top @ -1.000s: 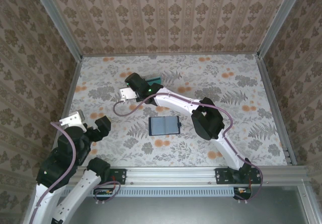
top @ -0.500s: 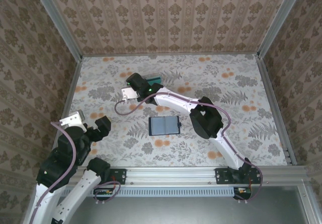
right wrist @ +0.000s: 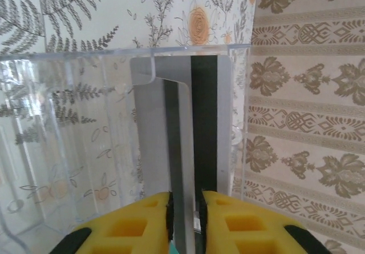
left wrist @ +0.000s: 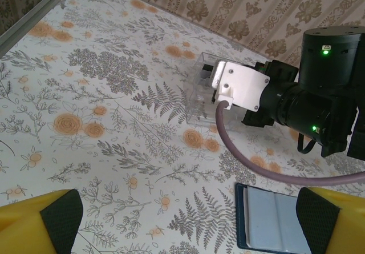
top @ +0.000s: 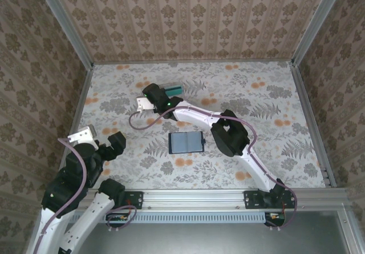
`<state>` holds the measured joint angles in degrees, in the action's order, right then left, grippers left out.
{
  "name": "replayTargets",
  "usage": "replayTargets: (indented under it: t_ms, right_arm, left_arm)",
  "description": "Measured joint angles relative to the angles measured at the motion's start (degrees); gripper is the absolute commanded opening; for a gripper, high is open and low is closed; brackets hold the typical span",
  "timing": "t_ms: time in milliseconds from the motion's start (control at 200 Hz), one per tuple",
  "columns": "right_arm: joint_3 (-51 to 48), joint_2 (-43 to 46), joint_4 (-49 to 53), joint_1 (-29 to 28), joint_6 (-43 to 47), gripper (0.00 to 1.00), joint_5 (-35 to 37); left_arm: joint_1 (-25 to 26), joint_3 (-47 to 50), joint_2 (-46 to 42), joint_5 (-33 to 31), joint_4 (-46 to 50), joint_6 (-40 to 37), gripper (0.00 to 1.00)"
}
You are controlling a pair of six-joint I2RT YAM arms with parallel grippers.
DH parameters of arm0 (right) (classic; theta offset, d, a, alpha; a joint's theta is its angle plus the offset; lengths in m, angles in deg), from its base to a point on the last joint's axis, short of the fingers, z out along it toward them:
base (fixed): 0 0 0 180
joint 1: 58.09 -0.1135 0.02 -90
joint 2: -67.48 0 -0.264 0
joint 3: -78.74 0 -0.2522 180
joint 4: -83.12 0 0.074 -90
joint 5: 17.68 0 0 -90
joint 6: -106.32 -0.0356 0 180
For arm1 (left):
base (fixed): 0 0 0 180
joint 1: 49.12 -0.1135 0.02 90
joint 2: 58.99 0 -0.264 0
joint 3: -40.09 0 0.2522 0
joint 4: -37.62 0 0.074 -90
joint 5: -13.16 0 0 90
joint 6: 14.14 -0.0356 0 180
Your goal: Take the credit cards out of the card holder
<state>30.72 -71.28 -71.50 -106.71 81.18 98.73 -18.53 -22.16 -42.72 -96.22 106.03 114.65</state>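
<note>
The card holder (top: 187, 142) lies open and flat on the table, grey-blue inside up, also at the lower right of the left wrist view (left wrist: 274, 220). My right gripper (top: 167, 93) reaches into a clear plastic box (right wrist: 85, 140) at the back left. Its yellow fingers (right wrist: 228, 225) stand slightly apart around the credit cards (right wrist: 211, 123), pale with dark stripes, which stand upright in the box. A teal edge of a card (top: 174, 87) shows from above. My left gripper (left wrist: 185, 222) hangs wide open over bare table, left of the card holder.
The clear box (left wrist: 199, 94) sits close to the back wall. My right arm's wrist (left wrist: 319, 94) and its purple cable (left wrist: 256, 168) cross between the box and the card holder. Metal rails (top: 311, 123) edge the floral table.
The right gripper's jaws have parted slightly around the cards in the box, and its wrist has shifted a little towards the back. The left arm and the card holder have not moved.
</note>
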Motion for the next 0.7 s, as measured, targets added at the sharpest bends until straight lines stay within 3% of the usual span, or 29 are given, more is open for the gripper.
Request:
replayTargets:
  t_ms: [700]
  right_arm:
    - [4.2,-3.3,-5.5,1.5,-0.7,0.27,1.8]
  left_arm:
    - [0.0,0.9,0.0,0.0,0.0,0.0,1.0]
